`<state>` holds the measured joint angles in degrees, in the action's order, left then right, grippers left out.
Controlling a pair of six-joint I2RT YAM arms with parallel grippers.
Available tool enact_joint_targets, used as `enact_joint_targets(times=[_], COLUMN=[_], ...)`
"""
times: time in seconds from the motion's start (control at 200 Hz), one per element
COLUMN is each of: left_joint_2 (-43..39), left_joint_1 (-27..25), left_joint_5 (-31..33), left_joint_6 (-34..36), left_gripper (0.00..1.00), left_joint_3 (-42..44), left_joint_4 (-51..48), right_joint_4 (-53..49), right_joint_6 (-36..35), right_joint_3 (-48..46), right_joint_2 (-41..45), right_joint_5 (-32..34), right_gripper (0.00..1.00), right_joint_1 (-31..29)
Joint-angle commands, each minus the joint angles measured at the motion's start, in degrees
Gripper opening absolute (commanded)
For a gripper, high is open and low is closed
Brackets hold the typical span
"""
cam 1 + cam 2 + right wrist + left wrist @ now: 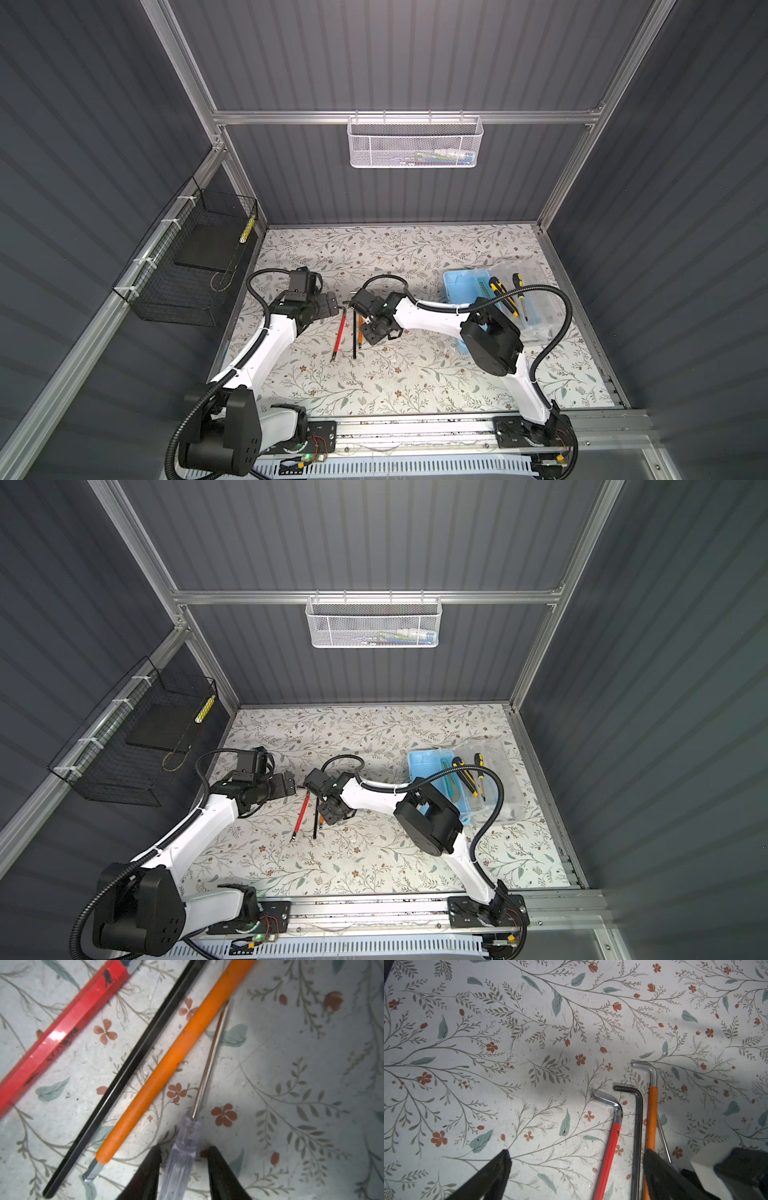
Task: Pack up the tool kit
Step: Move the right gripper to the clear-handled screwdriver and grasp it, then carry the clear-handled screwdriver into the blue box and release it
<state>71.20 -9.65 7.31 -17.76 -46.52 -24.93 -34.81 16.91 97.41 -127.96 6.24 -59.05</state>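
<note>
black wire basket (183,266) hangs on the left wall; white mesh basket (415,141) hangs on the rear rail. on the floral-patterned worktop (395,386), left to right: the left gripper (575,1172), jaws spread wide and holding nothing, poised above bare worktop just beside the bent ends of the keys; a red-sleeved l-shaped hex key (609,1147); a plain black l-shaped hex key (637,1136); an orange-sleeved l-shaped hex key (652,1118). the three keys lie side by side, near one another but apart. just beside the orange one lies a slim screwdriver with a clear plastic handle (182,1157), its thin metal shaft angled toward the orange sleeve. the right gripper (184,1169) reaches across the middle; its jaws stand narrow, one on each side of the clear handle, with small gaps visible, so no firm hold can be confirmed. at far right, well apart from the keys, sits the light-blue plastic tool kit (461,286), its clear lid swung open to the right; a yellow-and-black utility knife (503,297) and a yellow-and-black screwdriver (519,291) rest in it.
</note>
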Motion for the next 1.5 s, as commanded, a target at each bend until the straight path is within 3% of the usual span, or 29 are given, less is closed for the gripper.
enact_joint_targets(times=[0.0, 0.28, 0.621, 0.776, 0.901, 1.086, 1.246, 1.496], left_joint_2=[-1.2, -1.1, -1.5, -0.1, 0.9, 1.2, 1.8, 4.2], left_joint_1=[0.3, 0.4, 0.3, 0.3, 0.2, 0.2, 0.2, 0.2], left_joint_5=[-0.3, -0.4, -1.4, -5.9, -6.8, -7.7, -8.0, -9.0], left_joint_6=[-0.5, -0.3, -0.2, 1.5, 1.5, 1.1, 0.8, 2.5], left_gripper=[0.99, 1.0, 1.0, 0.99, 0.99, 0.99, 0.99, 0.99], left_joint_3=[0.1, -0.1, -0.7, -1.8, -2.1, -1.6, -1.7, -4.9], left_joint_4=[-1.8, -2.1, -1.2, -0.2, 0.0, 0.8, 0.5, -1.4], right_joint_4=[-2.6, -2.4, 1.6, -1.7, -7.4, -11.1, -9.5, -7.8], right_joint_6=[1.5, 4.3, 6.9, 4.8, 0.7, -6.7, -9.9, -13.4], right_joint_3=[-1.9, -4.2, -15.6, -22.1, -23.8, -28.7, -33.4, -36.9], right_joint_2=[0.8, 2.9, 18.0, 31.1, 40.9, 51.2, 56.0, 56.1], right_joint_5=[2.7, 3.6, 2.9, 4.5, 11.7, 16.3, 15.3, 16.4], right_gripper=[0.34, 0.14, 0.07, 0.04, 0.04, 0.04, 0.04, 0.03], right_joint_1=[0.2, 1.4, 7.8, 16.0, 23.0, 36.2, 46.4, 55.9])
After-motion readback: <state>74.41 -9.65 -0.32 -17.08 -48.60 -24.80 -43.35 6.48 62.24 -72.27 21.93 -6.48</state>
